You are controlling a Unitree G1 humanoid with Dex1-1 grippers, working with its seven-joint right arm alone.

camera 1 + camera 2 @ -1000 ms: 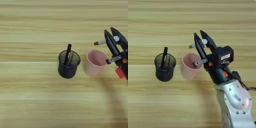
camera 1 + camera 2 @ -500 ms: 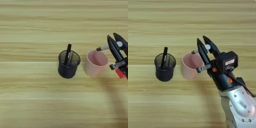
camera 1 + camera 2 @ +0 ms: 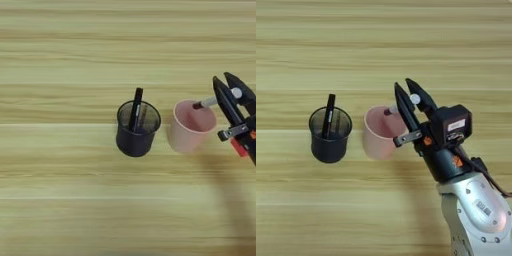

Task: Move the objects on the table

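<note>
A pale pink plastic cup (image 3: 191,126) stands upright at mid-table. To its left is a black mesh pen cup (image 3: 137,132) with a black pen (image 3: 136,108) leaning in it. My right gripper (image 3: 402,83) hovers just right of the pink cup, its two black fingers pointing away from me. It is shut on a small white-tipped stick (image 3: 406,103). The stick lies crosswise between the fingers, and its dark end (image 3: 197,105) reaches over the pink cup's far rim. The wood-grain table (image 3: 65,60) fills both views.
The silver forearm (image 3: 476,210) rises from the bottom right corner and casts a shadow (image 3: 225,200) on the wood below the pink cup. The two cups stand close together, with a narrow gap between them.
The gripper has come toward me with the stick, bringing the stick's dark end from beyond the pink cup to over its rim. Both cups stayed put.
</note>
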